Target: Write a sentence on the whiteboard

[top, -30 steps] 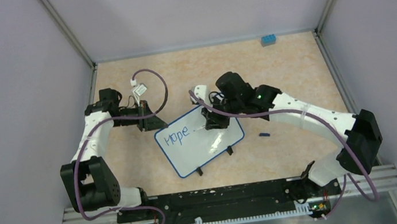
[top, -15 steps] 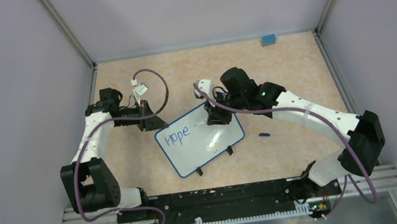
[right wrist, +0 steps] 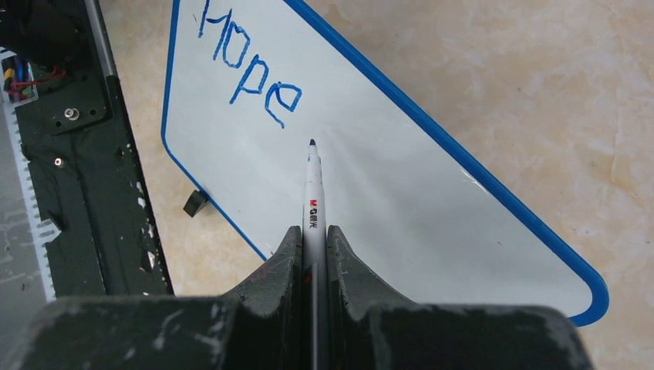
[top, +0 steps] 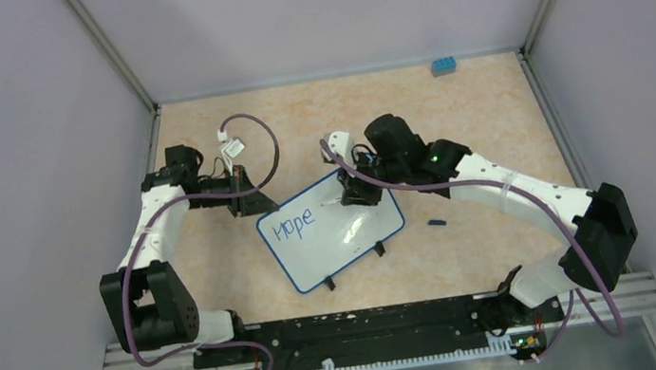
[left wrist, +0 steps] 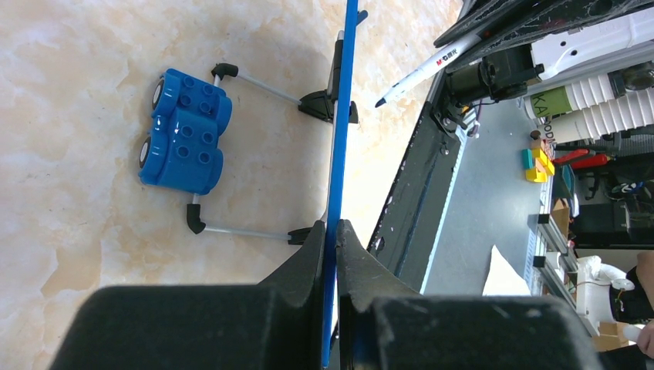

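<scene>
The whiteboard (top: 330, 230) is stood tilted on black feet (top: 378, 248) at mid-counter (top: 470, 128). Its blue rim is gripped edge-on by the closed left jaws. A marker (right wrist: 312, 193) is clamped in the right jaws, its tip a little off the board just past the written word "Hope" (right wrist: 247, 73). A blue brick (top: 443, 66) lies at the far edge.

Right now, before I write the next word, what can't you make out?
Exactly how far the marker tip is off the whiteboard: right wrist view looks down the barrel; from the top, the tip shows but not the gap.
The board's writing face, left wrist view: edge-on in the left claw.
Small dark object right of the board, top view: too small to identify.
</scene>
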### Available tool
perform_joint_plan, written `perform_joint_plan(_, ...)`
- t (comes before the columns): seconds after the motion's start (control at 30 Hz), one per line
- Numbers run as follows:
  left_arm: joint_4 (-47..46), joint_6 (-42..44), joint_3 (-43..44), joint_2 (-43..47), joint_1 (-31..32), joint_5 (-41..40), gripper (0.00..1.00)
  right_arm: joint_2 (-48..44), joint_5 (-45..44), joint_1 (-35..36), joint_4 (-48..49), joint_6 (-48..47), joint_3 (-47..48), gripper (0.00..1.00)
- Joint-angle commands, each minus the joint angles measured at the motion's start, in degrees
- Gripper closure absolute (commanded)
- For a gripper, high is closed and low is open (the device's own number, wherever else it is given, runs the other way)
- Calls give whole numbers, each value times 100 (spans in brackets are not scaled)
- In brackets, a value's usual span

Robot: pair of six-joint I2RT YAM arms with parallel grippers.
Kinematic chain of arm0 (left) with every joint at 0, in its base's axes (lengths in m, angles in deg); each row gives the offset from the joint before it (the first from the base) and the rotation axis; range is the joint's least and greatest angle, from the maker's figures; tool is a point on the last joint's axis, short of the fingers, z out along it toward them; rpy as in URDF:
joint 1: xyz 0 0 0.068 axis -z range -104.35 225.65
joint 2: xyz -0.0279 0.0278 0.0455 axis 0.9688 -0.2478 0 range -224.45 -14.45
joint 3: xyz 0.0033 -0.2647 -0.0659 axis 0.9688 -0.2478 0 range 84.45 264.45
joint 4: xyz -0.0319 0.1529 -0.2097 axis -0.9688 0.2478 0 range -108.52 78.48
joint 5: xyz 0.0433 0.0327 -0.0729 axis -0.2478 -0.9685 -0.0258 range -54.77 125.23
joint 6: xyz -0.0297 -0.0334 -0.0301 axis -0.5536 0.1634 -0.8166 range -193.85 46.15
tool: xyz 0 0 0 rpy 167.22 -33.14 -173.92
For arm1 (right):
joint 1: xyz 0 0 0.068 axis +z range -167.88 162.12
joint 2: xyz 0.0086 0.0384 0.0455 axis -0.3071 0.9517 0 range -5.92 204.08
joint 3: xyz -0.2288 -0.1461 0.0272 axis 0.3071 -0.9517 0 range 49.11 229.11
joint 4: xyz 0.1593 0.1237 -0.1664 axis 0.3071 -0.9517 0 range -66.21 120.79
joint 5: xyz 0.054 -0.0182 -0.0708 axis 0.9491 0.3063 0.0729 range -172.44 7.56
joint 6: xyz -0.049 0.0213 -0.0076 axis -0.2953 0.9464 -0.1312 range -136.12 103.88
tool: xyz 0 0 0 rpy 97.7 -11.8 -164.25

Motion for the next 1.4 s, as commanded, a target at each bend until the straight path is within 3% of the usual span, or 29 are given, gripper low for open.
perform_joint_plan(0.0, 35, 5, -109, 78, 108, -176, 100, 70, -186, 170, 375, 39, 184, 100)
perform_joint_plan(0.43, 38, 4, -121, 68, 112, -194, 100, 295, -785, 197, 423, -77, 266, 100)
perform_joint_plan(1.37, 26, 4, -119, 67, 118, -229, 100, 218, -474, 112, 298, -102, 13, 100)
